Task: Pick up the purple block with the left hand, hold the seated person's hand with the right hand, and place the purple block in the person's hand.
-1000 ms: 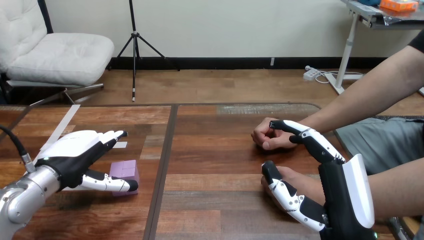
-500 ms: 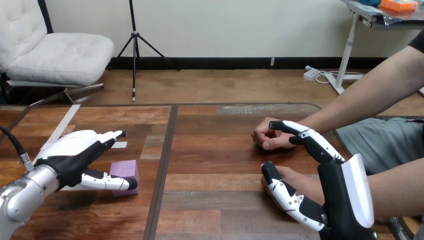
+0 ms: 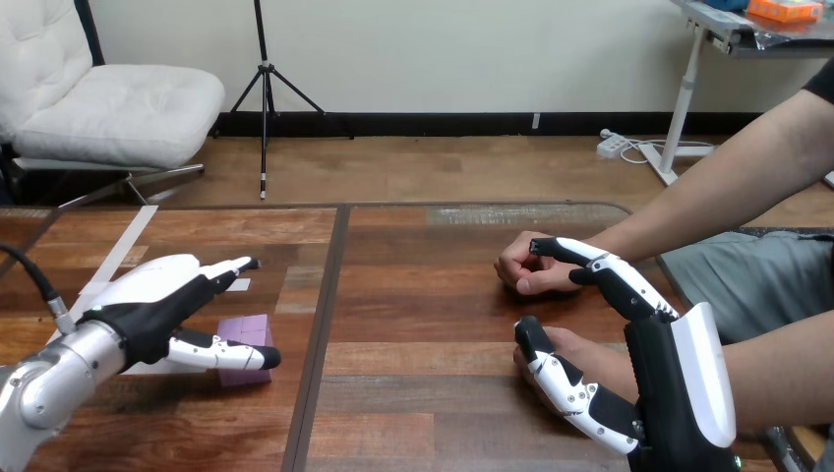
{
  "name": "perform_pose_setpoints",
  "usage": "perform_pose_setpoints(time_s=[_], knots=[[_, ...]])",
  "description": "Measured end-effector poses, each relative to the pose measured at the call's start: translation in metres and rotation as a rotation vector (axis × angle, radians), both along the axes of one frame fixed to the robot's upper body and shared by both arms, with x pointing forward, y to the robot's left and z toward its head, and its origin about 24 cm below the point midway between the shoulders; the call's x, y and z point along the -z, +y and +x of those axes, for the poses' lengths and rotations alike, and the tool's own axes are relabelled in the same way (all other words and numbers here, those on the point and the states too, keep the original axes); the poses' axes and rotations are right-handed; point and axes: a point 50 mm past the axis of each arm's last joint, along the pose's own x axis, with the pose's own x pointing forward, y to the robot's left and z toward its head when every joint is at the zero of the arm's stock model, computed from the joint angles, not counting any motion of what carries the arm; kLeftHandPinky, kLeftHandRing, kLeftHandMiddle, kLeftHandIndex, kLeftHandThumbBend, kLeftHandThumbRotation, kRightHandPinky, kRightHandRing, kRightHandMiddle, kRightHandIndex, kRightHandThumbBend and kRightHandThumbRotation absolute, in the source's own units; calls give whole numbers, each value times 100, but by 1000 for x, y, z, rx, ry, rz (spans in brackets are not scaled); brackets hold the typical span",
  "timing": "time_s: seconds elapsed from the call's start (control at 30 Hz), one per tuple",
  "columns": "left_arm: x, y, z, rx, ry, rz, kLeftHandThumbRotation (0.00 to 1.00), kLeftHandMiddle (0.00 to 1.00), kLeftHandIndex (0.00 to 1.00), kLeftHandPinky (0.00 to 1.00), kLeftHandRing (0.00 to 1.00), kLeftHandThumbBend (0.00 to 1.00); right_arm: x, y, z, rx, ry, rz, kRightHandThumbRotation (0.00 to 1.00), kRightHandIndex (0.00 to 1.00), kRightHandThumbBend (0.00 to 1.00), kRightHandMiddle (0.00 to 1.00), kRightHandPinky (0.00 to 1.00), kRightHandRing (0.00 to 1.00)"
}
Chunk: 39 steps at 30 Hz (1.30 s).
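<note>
A purple block (image 3: 248, 331) lies on the wooden table at the left. My left hand (image 3: 148, 303) is open and straddles it: the thumb (image 3: 224, 355) runs along the block's near side and the fingers (image 3: 222, 269) reach over its far side. The person's near hand (image 3: 582, 352) rests on the table at the right, below the gap between the thumb (image 3: 559, 383) and straight fingers (image 3: 602, 272) of my open right hand (image 3: 679, 388). The thumb is well above it. The person's far hand (image 3: 523, 272), a loose fist, sits below my right fingertips.
A strip of white tape (image 3: 115, 256) runs across the table's far left, with a small white piece (image 3: 236, 285) beside my left fingers. A dark seam (image 3: 327, 324) splits the tabletop. The person's forearms come in from the right edge.
My left hand has shifted slightly right over the purple block, with the thumb reaching further along its near side. The right hand and the person's hands have stayed still.
</note>
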Motion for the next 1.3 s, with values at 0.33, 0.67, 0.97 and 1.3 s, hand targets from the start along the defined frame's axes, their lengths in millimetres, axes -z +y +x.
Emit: perform_pose_setpoints(time_s=[0.33,0.67,0.97,1.3], knots=[[2,-2,1,2,7,-18,61,92,93,84,91,86,0,0,0,0,0,0,49,75,40,77,71,77],[6,-3,0,-7,22,-30,56,90,91,82,88,85,-1,0,0,1,0,-2,49,74,40,77,71,78],[11,-7,0,2,40,-30,53,90,91,82,88,86,-1,-1,1,3,4,-6,50,74,40,78,71,78],[15,-12,2,12,65,-5,51,92,92,83,90,87,-3,-2,1,8,-6,-8,50,74,40,77,71,78]])
